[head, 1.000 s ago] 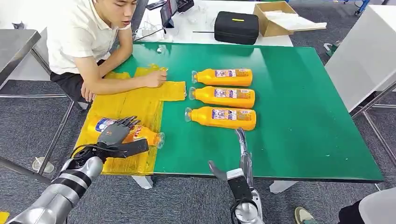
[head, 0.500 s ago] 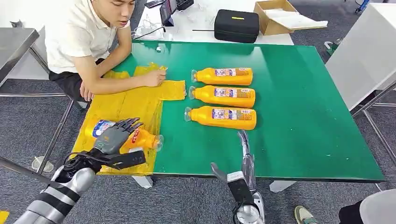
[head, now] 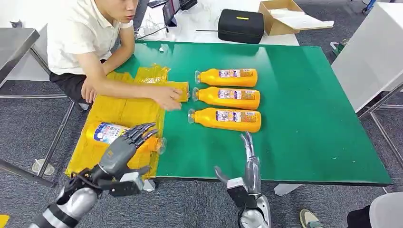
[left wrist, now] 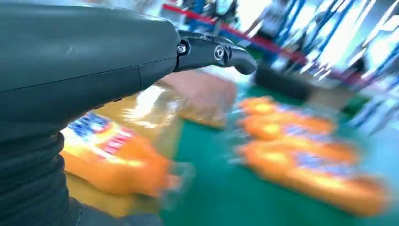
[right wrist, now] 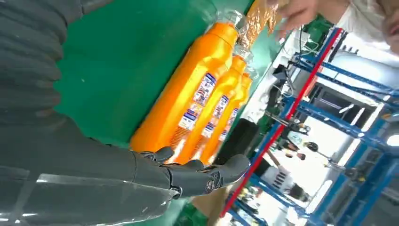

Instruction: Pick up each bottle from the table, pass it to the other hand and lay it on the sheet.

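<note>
One bottle (head: 119, 135) lies on the yellow sheet (head: 119, 111) — the left hand (head: 124, 149) hovers over it, fingers spread, holding nothing. Right hand (head: 247, 161) spread too, near the three bottles (head: 227, 97) on the green worktop (head: 304, 109)

My head view looks forward and down over the green table (head: 294, 118). Both wrist views sit close behind their hands — each facing across that table, sharing the row of three bottles (head: 228, 97) (right wrist: 207, 89) (left wrist: 306, 146).
</note>
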